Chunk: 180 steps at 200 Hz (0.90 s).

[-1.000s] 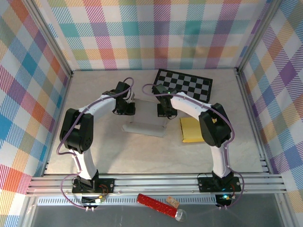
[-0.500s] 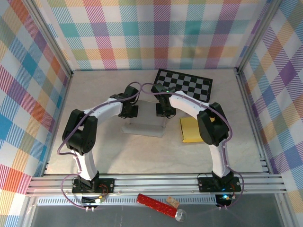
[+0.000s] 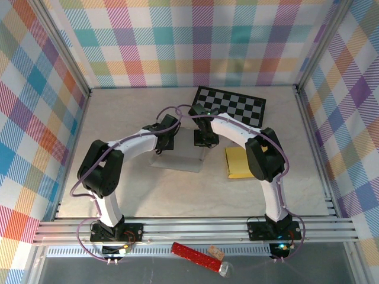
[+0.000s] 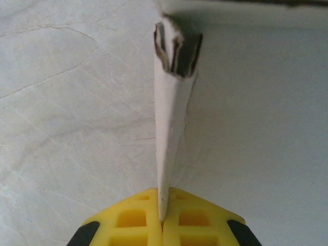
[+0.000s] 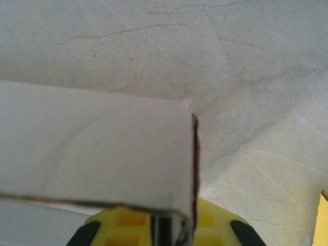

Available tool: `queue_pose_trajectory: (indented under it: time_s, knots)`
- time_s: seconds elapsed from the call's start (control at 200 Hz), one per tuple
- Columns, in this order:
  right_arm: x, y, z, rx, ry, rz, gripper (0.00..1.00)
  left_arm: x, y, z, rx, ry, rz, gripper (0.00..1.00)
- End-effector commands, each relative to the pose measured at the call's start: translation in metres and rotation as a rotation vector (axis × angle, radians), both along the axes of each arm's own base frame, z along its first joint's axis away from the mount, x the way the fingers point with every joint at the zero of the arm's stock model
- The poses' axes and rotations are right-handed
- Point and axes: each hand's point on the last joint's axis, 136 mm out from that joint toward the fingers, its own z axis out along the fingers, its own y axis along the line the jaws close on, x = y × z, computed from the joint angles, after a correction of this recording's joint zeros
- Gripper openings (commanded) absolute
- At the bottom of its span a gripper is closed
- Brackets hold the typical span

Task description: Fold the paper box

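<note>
My left claw point(image 4: 163, 221) had slid inward and pinched shut on an upright flap of the box point(image 3: 177, 157), while my right claw point(image 5: 164, 225) stayed clamped on another wall, readying a fold.

Open across table point(image 3: 118, 109) left of and in front of box point(image 3: 180, 161). Hemmed right by yellow pad point(image 3: 235, 164), behind by checkerboard point(image 3: 237, 106); crowded over far edge by left arm point(image 3: 133, 139) and right arm point(image 3: 234, 131).
</note>
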Motion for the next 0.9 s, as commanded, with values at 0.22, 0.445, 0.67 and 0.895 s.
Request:
queue_pose_trajectory:
  time_s: [0.22,0.445,0.67,0.895]
  knots:
    - [-0.02,0.0,-0.026,-0.017,0.096,0.021,0.0,0.009,-0.015,-0.012,-0.234,0.082,-0.09,0.16]
    - [-0.021,-0.001,-0.027,-0.02,0.099,0.016,0.0,0.009,-0.001,-0.011,-0.179,0.08,-0.054,0.0]
    - [-0.025,-0.001,-0.03,-0.018,0.121,-0.015,0.0,-0.006,0.031,-0.007,0.089,0.032,0.078,0.0]
    - [-0.029,-0.001,-0.03,-0.01,0.13,-0.035,0.0,-0.014,0.025,-0.01,0.025,-0.026,0.165,0.0]
